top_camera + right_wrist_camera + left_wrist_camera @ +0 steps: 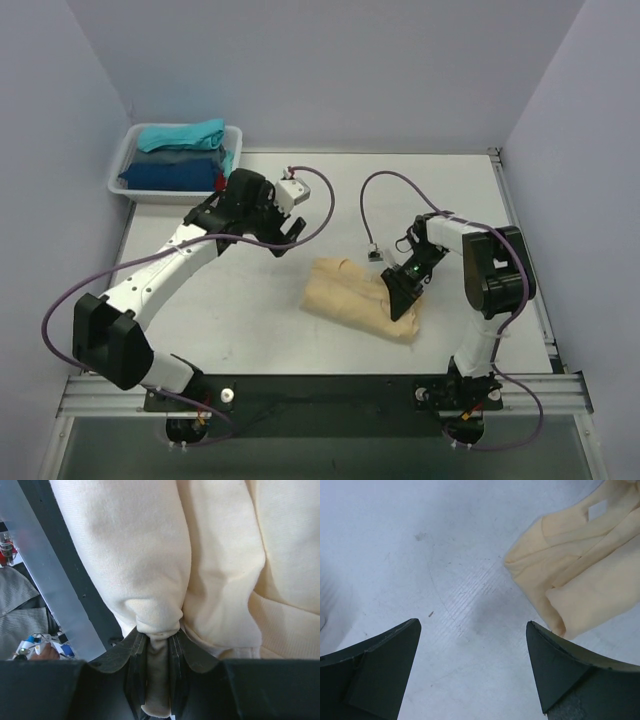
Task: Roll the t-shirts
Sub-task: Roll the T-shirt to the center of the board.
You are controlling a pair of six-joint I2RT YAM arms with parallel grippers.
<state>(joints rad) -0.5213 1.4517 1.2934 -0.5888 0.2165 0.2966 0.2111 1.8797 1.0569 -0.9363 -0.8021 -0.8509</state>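
Beige t-shirt — bunched, seemingly half-rolled — pinched by right claw.

Top cam: fixed, high behind the arm bases, angled down over the whole table, near edge at frame bottom, basket in the far-left corner. Left wrist cam: looks down between the left gripper tips, mid-close, bare table plus 1 end of the beige t-shirt. Right wrist cam: tight past the right gripper, shirt fills frame. All 3 views share that shirt.
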